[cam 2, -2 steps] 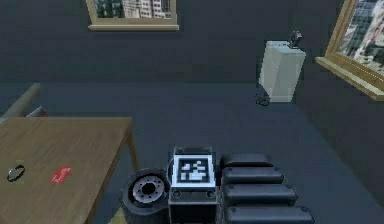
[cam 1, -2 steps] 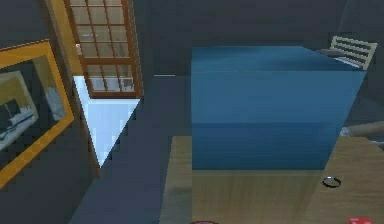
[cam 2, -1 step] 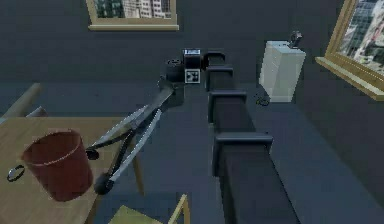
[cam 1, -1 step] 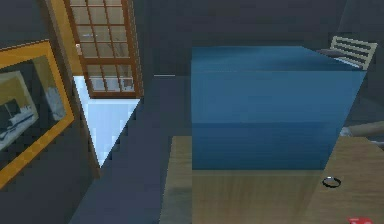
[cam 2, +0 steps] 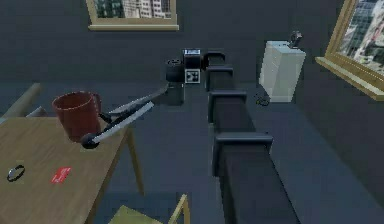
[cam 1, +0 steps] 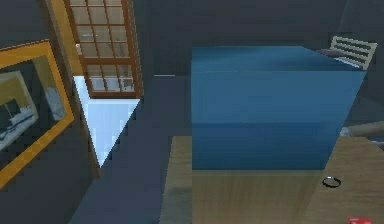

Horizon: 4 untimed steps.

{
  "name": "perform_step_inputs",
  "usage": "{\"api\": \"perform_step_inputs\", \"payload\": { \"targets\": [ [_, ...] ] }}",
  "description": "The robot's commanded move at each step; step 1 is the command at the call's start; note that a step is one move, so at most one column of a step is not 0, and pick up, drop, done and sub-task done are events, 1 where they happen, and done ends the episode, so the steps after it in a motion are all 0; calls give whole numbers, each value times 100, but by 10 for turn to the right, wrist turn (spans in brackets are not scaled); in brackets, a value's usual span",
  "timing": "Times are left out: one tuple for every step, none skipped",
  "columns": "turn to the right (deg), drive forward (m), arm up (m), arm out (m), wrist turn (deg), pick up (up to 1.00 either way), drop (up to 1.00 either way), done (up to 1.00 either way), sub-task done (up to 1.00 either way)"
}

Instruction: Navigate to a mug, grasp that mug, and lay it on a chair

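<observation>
You've got the arm extended, with the gripper reaching toward the arm side view's left. Its fingers end right at the red mug, which sits at the far edge of the wooden table. You can't tell the finger state from this, or whether the mug is held or standing on the tabletop. Nearer on the table are a small dark ring and a small red item. A pale wooden chair is at the bottom edge, just beside the table. In the forward view a big blue box hides the far part of the table, with a white slatted chair back beyond it.
</observation>
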Motion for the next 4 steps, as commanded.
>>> {"api": "perform_step_inputs", "payload": {
  "targets": [
    [0,0,-42,0,0,0,0,0,0],
    [0,0,-32,0,0,0,0,0,0],
    [0,0,0,0,0,0,100,0,0],
    [0,0,10,0,0,0,0,0,0]
  ]
}}
